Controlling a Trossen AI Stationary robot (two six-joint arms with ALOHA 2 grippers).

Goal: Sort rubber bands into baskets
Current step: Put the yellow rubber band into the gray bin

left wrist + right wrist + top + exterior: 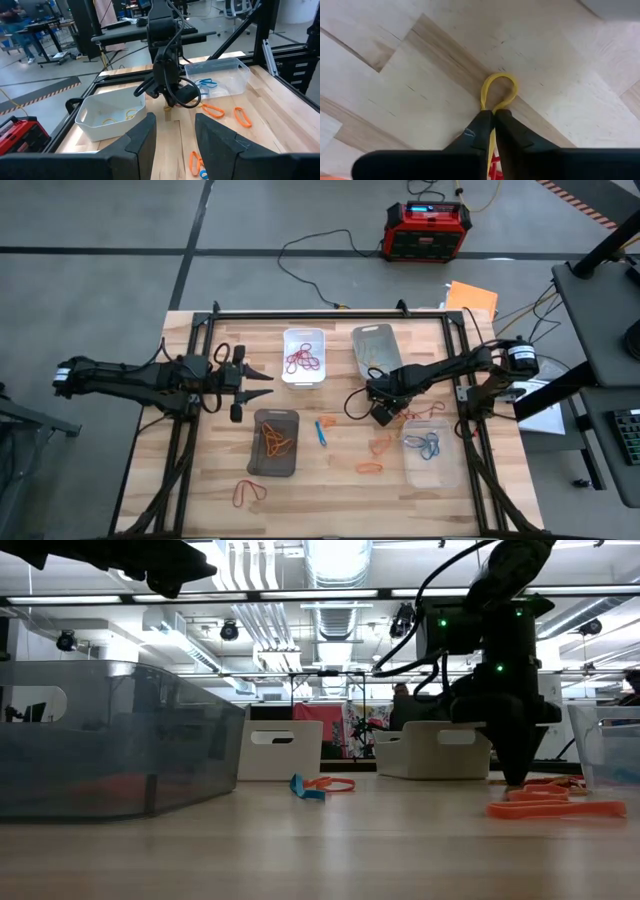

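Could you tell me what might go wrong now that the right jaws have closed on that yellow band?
1. The right gripper pinches the yellow rubber band thinly at one end against the table; it may slip free on lifting.
2. A red band shows just beneath the jaws and might come along into the wrong basket.
3. The light grey basket stands close beside the right arm, so a swing could nudge it.
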